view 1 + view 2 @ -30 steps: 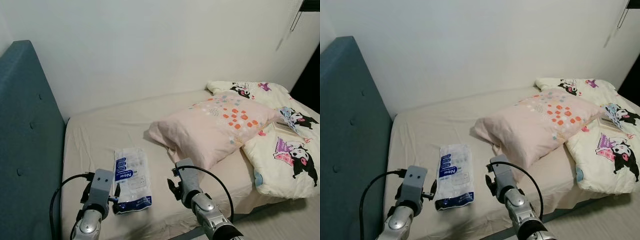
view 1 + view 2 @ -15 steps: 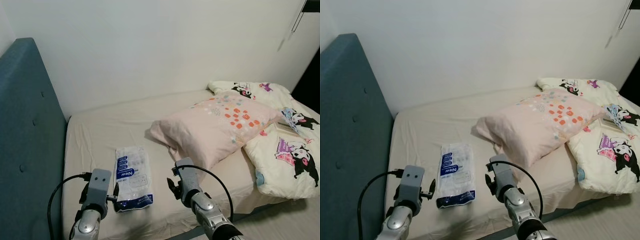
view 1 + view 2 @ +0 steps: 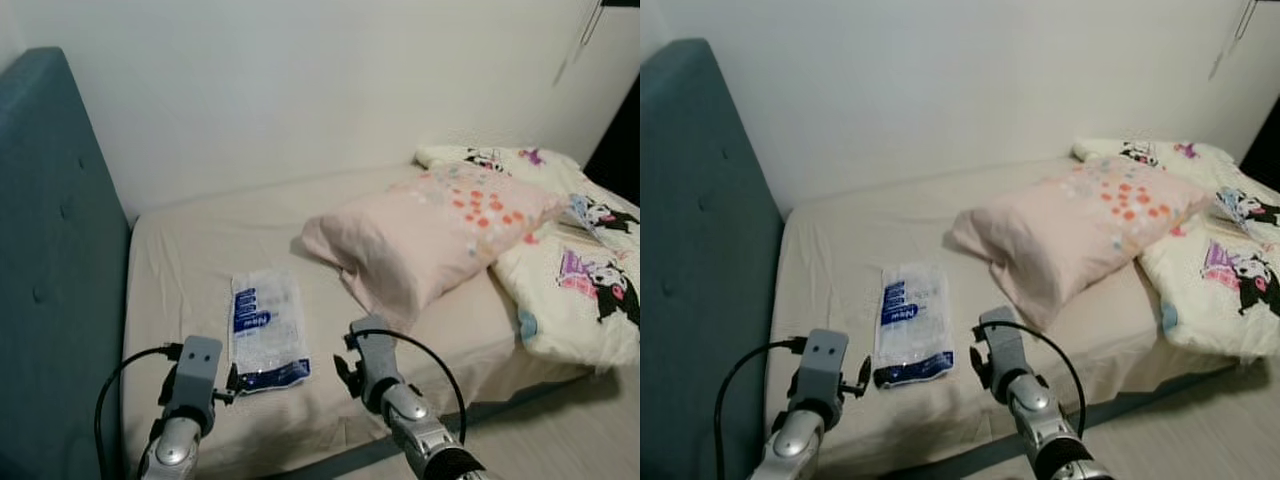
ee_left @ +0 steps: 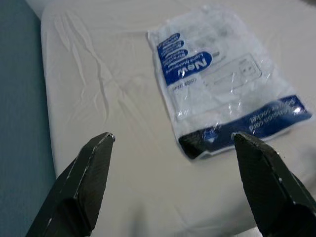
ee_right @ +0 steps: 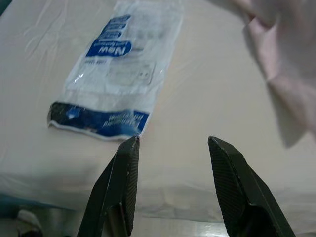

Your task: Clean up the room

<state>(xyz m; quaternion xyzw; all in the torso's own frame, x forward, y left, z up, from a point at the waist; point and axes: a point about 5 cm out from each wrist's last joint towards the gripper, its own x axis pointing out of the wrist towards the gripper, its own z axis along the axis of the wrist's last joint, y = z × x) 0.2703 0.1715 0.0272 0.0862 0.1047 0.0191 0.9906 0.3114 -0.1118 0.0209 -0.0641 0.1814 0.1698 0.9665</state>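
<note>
Packet (image 3: 265, 328) on bed (image 3: 190, 250), pillow (image 3: 430, 235) right

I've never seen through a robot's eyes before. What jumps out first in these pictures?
A blue-and-white plastic packet lies flat on the beige bed sheet, just ahead of the robot's two arms. The left hand and the right hand both hover open near the bed's edge, pointing at it. To the right, a pink spotted pillow leans against a cartoon-print blanket, and a teal headboard stands on the left.
</note>
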